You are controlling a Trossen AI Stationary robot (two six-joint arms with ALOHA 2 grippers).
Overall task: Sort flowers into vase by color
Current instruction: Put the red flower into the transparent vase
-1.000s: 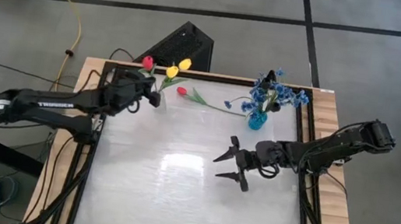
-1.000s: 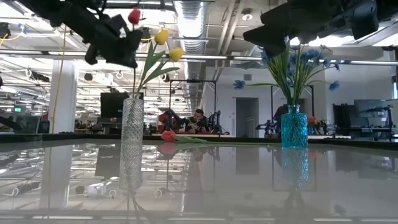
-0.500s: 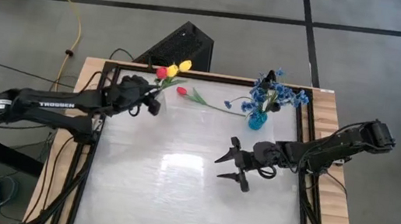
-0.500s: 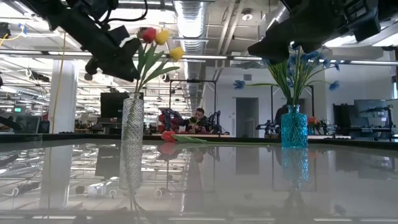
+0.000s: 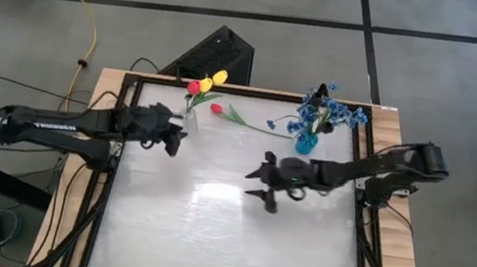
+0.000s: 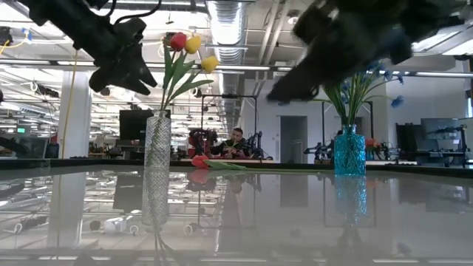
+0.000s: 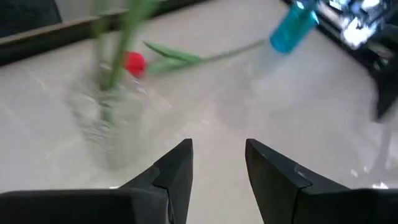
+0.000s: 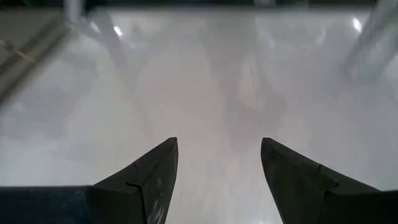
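A clear glass vase at the far left holds one red and two yellow tulips, their stems in its mouth. Another red tulip lies flat on the table between the vases, also seen in the left wrist view. A blue vase holds blue sprigs and a black-headed flower. My left gripper hangs open just near-left of the clear vase, with nothing between its fingers. My right gripper hovers open over the table's middle, also with nothing between its fingers.
The white tabletop lies bare toward the near edge. A black box sits behind the far edge. In the low view, a person sits in the room beyond the table.
My left gripper has let go of the red tulip and drawn back toward the near edge. The tulip has dropped into the clear vase beside the yellow ones. My right gripper has moved toward the table's left and slightly toward the far edge, staying open.
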